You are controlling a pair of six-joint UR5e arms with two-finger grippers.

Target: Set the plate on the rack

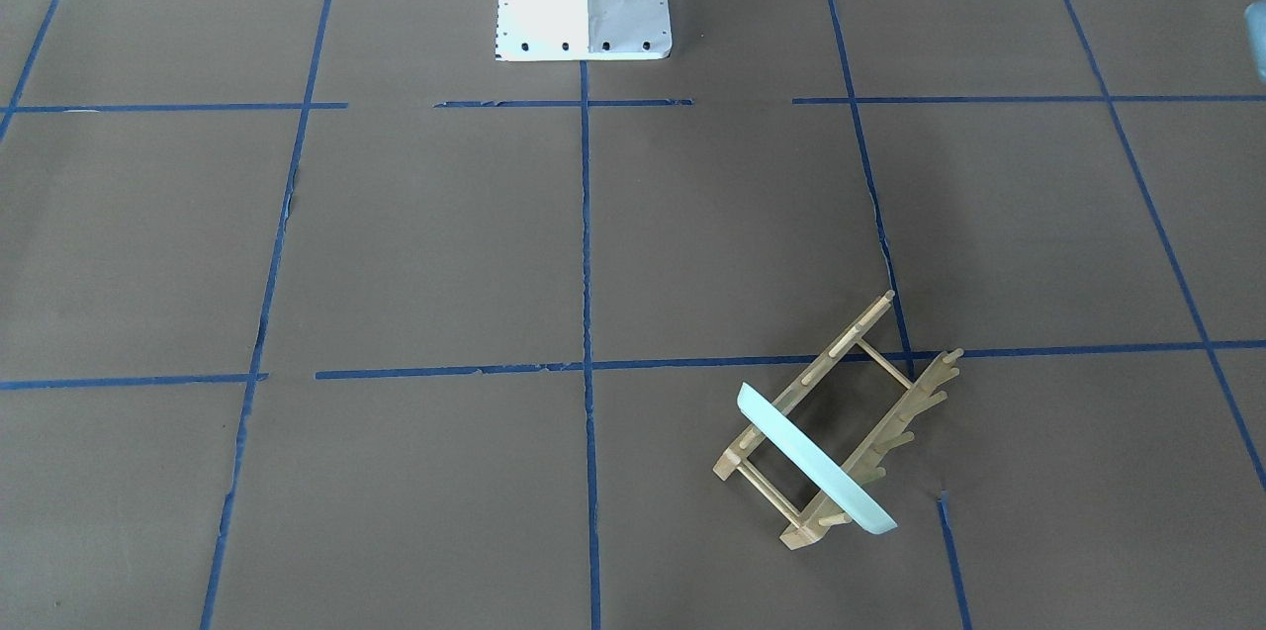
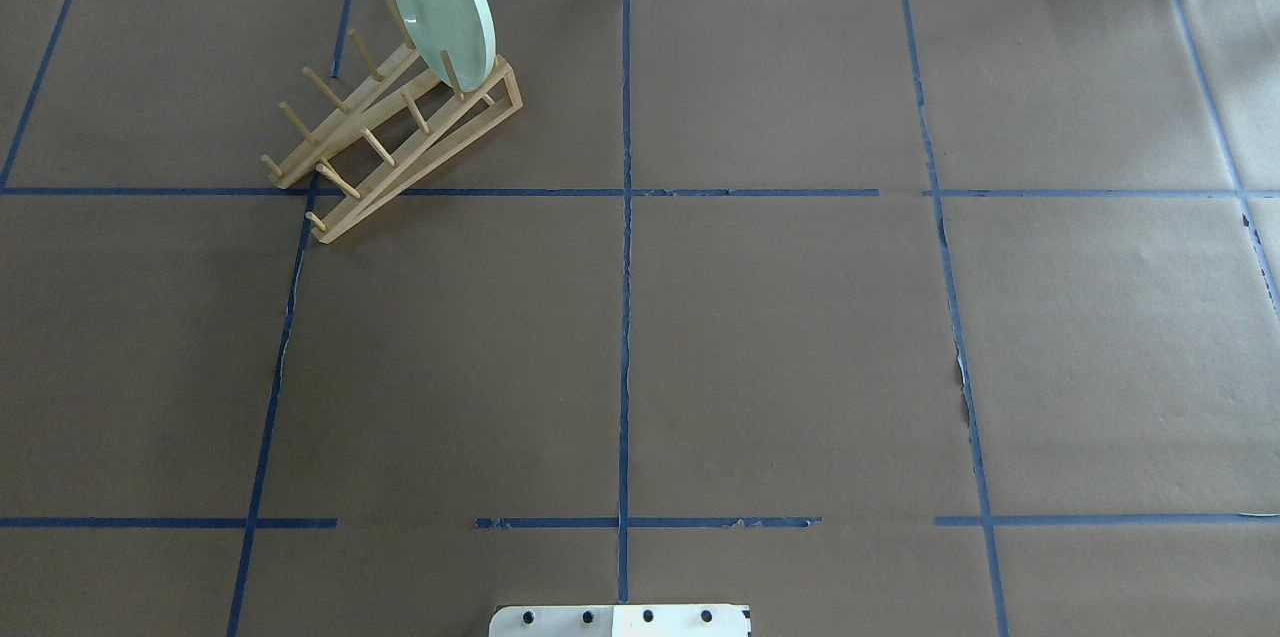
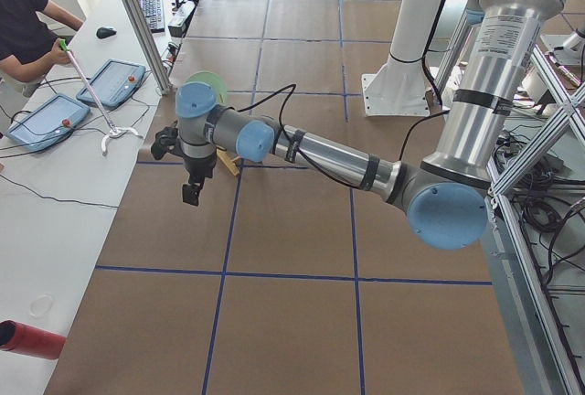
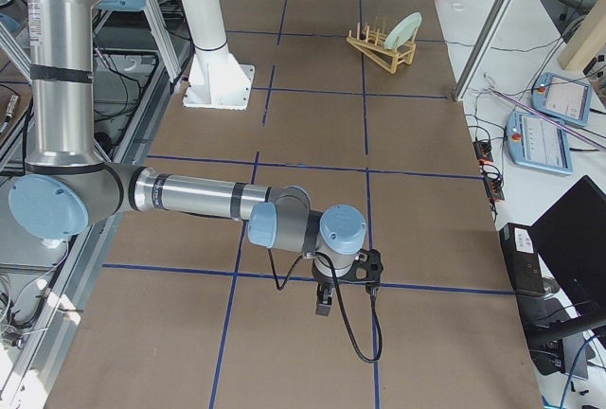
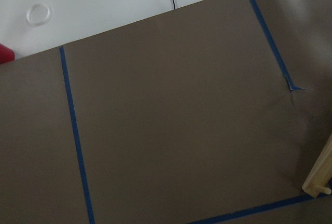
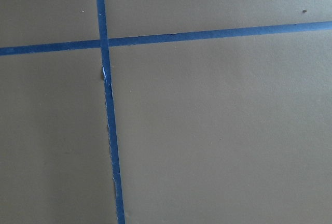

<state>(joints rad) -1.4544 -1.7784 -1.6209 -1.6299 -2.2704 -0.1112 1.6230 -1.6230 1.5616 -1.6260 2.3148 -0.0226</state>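
Two claws, and both are open. The left claw hangs above the table [image 2: 780, 347] near the rack [image 2: 390, 132], a corner of which sits at the edge of its wrist view. The right claw hangs over the table well apart from the rack.

The plate [image 2: 442, 5] is in neither claw. It stands on edge in the end slot of the rack, at the end farthest from the robot, leaning against the pegs [image 2: 452, 75] there, so the task looks done.

As I judge it, the risk from here lies with the left arm. It is close to a light rack, and a low or sideways swing on leaving could clip a rail or the plate's rim. Seated only in the last slot, the plate could then tip or roll off the end onto the table.
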